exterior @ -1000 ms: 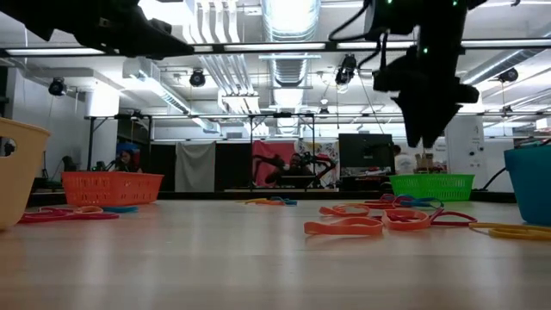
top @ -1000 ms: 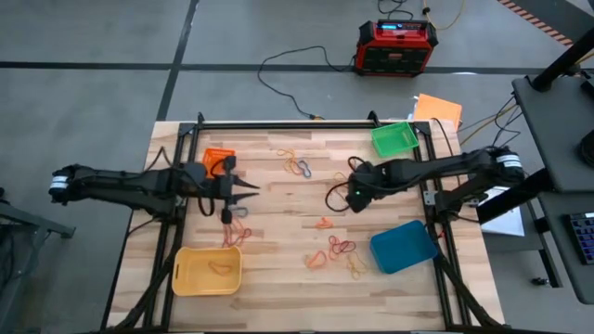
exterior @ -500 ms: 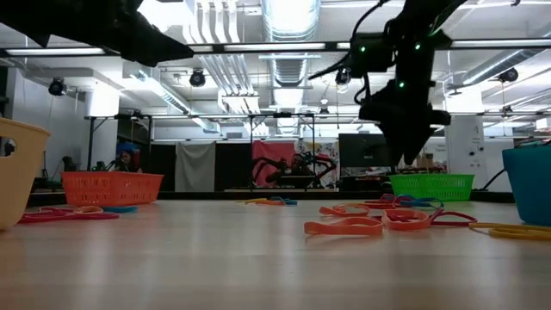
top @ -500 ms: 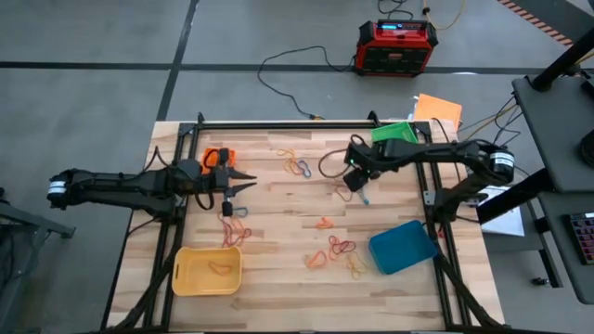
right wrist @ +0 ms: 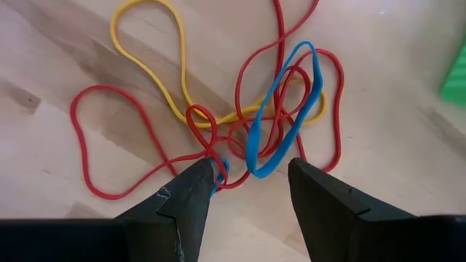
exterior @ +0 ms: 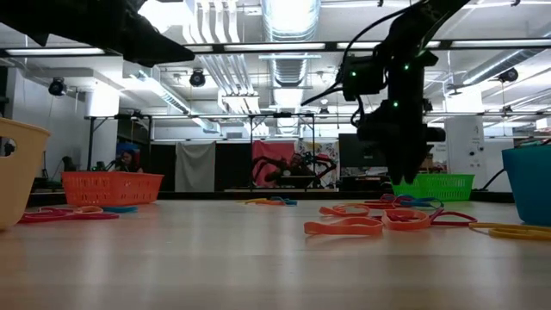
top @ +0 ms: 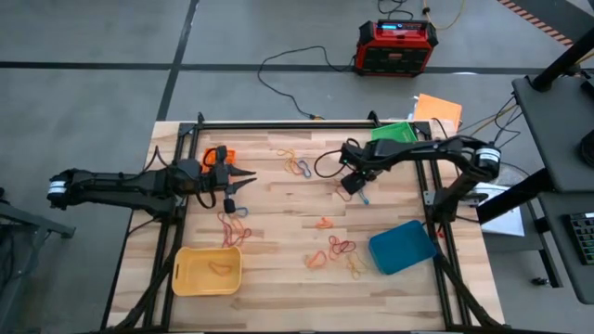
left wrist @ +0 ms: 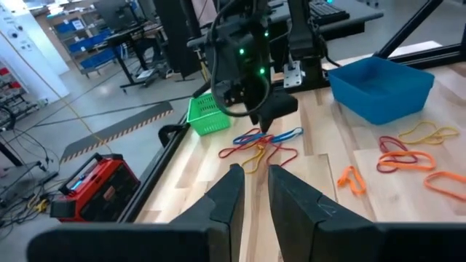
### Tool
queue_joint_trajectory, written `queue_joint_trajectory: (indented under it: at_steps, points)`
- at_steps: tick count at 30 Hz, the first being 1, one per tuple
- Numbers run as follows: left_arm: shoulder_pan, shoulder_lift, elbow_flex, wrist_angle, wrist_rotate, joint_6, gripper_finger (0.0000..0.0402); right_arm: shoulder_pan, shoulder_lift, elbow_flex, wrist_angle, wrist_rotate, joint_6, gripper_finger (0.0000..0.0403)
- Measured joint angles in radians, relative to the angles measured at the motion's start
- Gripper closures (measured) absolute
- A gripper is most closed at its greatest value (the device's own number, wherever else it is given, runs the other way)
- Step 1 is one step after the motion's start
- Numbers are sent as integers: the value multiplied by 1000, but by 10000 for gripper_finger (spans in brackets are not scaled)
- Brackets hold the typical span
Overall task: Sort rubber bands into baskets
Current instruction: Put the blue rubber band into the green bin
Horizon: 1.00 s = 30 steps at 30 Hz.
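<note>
The right gripper (right wrist: pixel 244 191) hangs with its dark fingers (right wrist: pixel 186 200) spread apart, directly over a tangle of thin red, yellow and blue rubber bands (right wrist: pixel 240 109) lying on the wooden table (top: pixel 278 223) near the small green plastic basket (top: pixel 394 132). A blue loop (right wrist: pixel 280 116) lies across the red ones and reaches between the fingers. To do this pick well, the gripper should probably descend straight onto the blue loop where it lies clear of the red strands, then close on that strand alone, since the knotted red and yellow loops could lift with it. The left gripper (left wrist: pixel 251 193) waits beside the small orange plastic basket (top: pixel 219 156), fingers nearly together and holding nothing visible. More bands (top: pixel 334 250) lie scattered between the wide yellow basket (top: pixel 206 272) and the blue basket (top: pixel 403 247).
</note>
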Motion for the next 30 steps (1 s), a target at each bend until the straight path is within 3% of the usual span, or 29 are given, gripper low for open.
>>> queue_joint_trajectory:
  at_steps: [9, 16, 24, 30]
  points:
    - [0, 2, 0, 22, 0, 0, 354, 11, 58, -2, 1, 0, -8, 242]
    - [0, 14, 0, 25, 0, 0, 354, 11, 72, -2, 6, 8, -29, 295]
    - [0, 54, 0, 49, 0, 0, 354, 11, 73, -25, 32, 35, -42, 381]
    - [0, 83, 0, 73, 0, 0, 354, 14, 29, -23, 23, 35, -68, 394]
